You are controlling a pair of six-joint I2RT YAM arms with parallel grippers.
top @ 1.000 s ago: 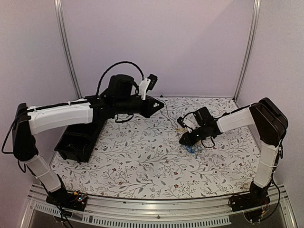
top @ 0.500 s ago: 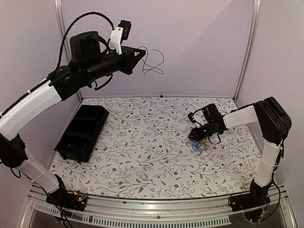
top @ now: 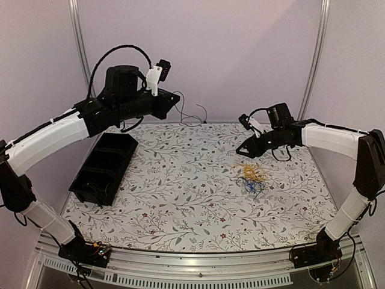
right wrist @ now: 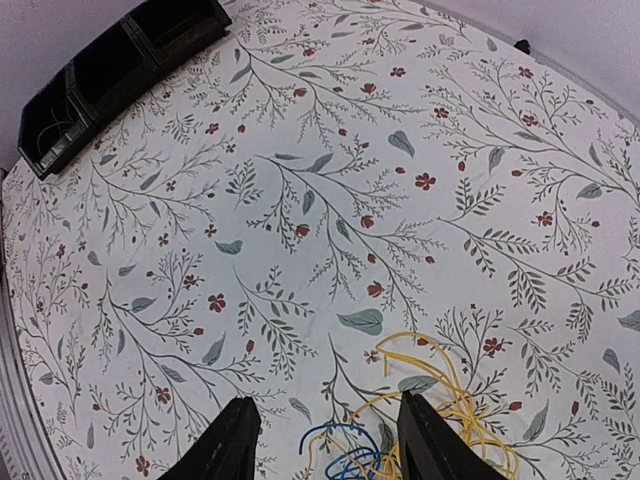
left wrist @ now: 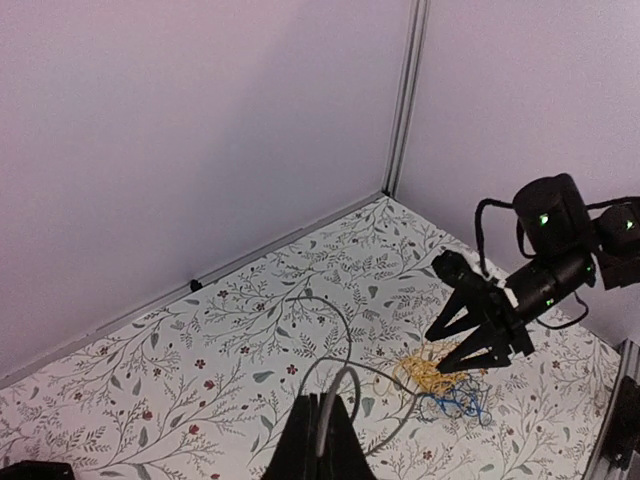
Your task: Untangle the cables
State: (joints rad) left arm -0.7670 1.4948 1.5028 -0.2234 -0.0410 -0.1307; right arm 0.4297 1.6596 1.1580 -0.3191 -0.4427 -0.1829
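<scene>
A grey cable [top: 191, 114] hangs in loops from my left gripper [top: 175, 102], which is raised above the back of the table and shut on it. In the left wrist view the same cable [left wrist: 345, 325] curls out from the closed fingers [left wrist: 318, 440]. The yellow cables [top: 252, 170] and blue cables [top: 252, 185] lie in a small heap on the floral mat, right of centre. My right gripper [top: 243, 149] hovers just behind that heap, open and holding nothing. Its wrist view shows the yellow [right wrist: 455, 385] and blue [right wrist: 345, 448] strands between its spread fingers [right wrist: 232, 445].
A black divided tray [top: 102, 165] sits on the left side of the mat, also visible far off as a tray [right wrist: 110, 65] in the right wrist view. Pale walls with metal corner posts [top: 313, 60] close in the back and sides.
The right gripper has opened and lifted back off the yellow and blue heap. The left arm, which swung up high with the grey cable, has come partway down.
</scene>
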